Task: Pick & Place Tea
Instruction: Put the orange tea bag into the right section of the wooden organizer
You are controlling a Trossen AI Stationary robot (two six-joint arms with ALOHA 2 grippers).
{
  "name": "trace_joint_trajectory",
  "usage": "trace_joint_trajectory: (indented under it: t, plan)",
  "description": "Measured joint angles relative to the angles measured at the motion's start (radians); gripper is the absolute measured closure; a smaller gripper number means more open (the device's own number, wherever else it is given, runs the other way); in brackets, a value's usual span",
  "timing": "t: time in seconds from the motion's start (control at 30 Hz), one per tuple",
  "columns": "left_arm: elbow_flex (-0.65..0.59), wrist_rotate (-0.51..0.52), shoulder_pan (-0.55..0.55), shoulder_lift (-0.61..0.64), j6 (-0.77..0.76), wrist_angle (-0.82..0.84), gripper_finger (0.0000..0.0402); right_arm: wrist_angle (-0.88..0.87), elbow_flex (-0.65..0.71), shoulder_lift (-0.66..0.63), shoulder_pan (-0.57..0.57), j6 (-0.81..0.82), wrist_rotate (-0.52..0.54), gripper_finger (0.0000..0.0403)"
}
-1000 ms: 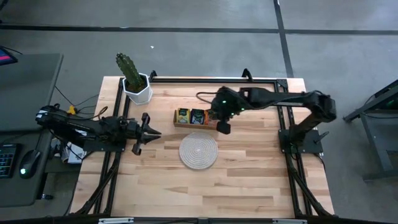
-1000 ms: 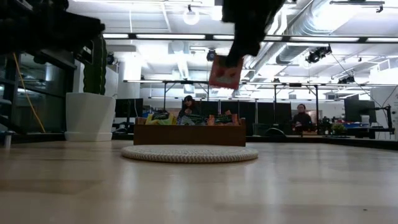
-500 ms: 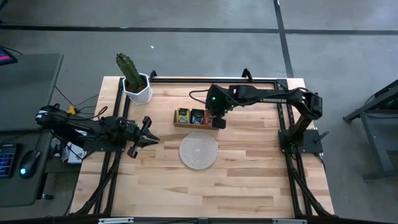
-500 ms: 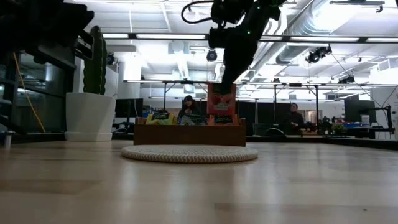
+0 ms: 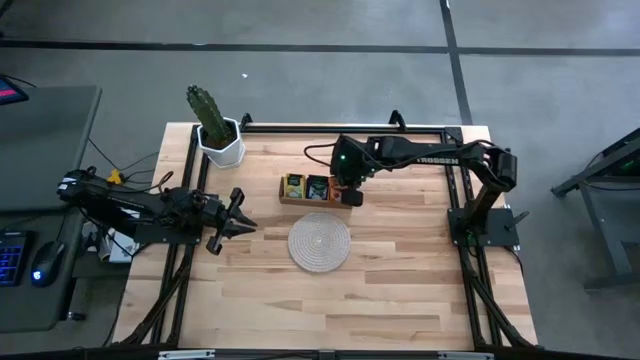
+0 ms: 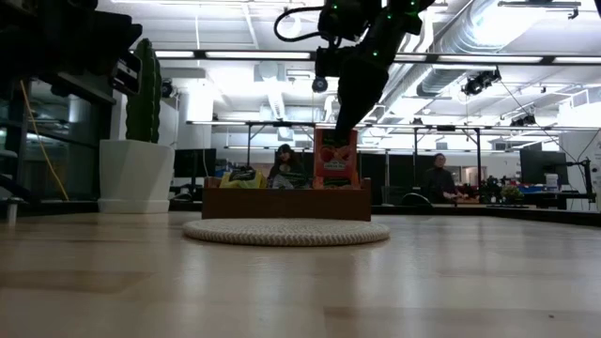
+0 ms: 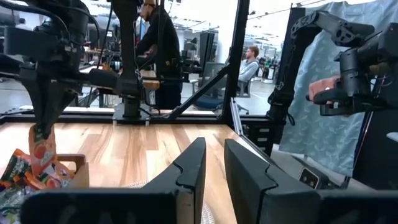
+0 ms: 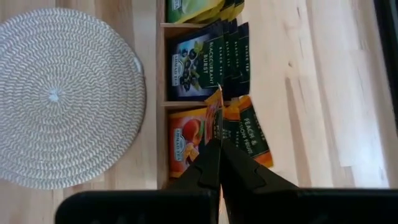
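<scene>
My right gripper (image 5: 350, 194) is over the right end of the brown wooden tray (image 5: 300, 202), shut on an orange-red tea sachet (image 6: 335, 156). The sachet hangs upright over the compartment of orange-red sachets (image 8: 245, 134). Dark blue-black sachets (image 8: 208, 62) fill the middle compartment and yellow-green ones (image 8: 199, 7) the left one. A round woven mat (image 5: 320, 242) lies just in front of the tray. My left gripper (image 5: 250, 213) waits at the table's left side, left of the mat. It is level and its fingers (image 7: 193, 163) stand a narrow gap apart. My right gripper pinches the orange-red sachet by its top edge (image 6: 335, 132) between both fingers, coming from above and pointing down. The sachet hangs upright below the fingers. Its lower edge (image 6: 335, 185) is down at the tray's rim, among the other orange-red sachets; whether it rests on them is hidden.
A white pot with a cactus (image 5: 218, 140) stands at the table's far left corner. Black frame rails (image 5: 340, 128) run along the far edge and both sides. Bare wood lies in front of and to the right of the mat. People sit in the room beyond the table.
My right gripper has moved toward the table's left and far edge and gone down, from beside the tray's right end to over its orange-red compartment. The sachet, first high and tilted, now hangs upright with its lower edge at the tray.
</scene>
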State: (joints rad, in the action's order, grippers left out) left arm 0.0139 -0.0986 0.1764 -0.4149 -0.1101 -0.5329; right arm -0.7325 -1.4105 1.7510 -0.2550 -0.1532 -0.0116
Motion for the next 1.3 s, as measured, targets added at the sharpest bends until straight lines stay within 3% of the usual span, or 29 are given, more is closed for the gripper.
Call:
trace_joint_trajectory:
  t: [1.3]
  plan:
    - [0.000, -0.020, 0.000, 0.000, -0.004, 0.004, 0.0344, -0.003, 0.002, 0.132, 0.000, 0.033, -0.075, 0.0403]
